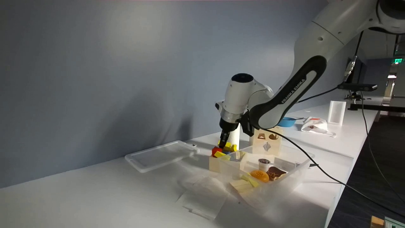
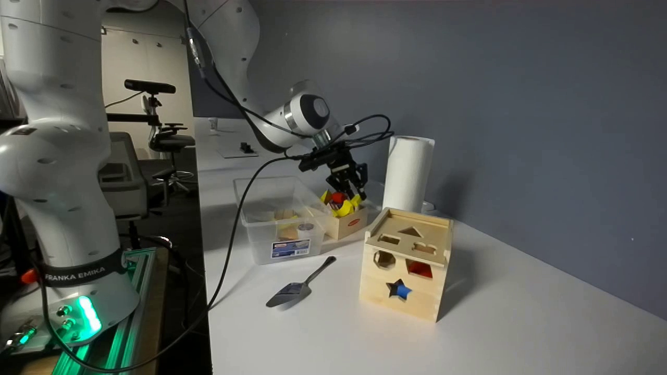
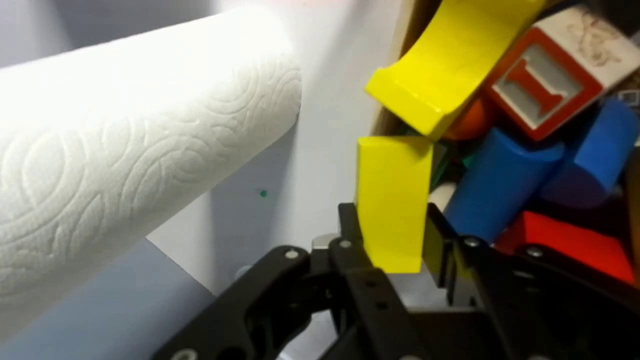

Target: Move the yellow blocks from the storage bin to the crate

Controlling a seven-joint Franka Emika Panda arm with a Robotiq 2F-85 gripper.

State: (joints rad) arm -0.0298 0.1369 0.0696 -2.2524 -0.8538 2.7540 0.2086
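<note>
At the crate [image 2: 345,228], the end effector [image 3: 392,215] clasps a yellow block [image 3: 392,200]; freed onto the crowded heap [image 3: 500,190], it could topple out.

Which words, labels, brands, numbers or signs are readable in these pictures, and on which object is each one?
"FRANKA EMIKA": on the robot's arm
"FRANKA EMIKA": on the black band around the robot's base
"I": on a red-framed block
Too small or blurred: the blue-and-white label on the storage bin, the red oval mark on the crate, the green lit sign.
</note>
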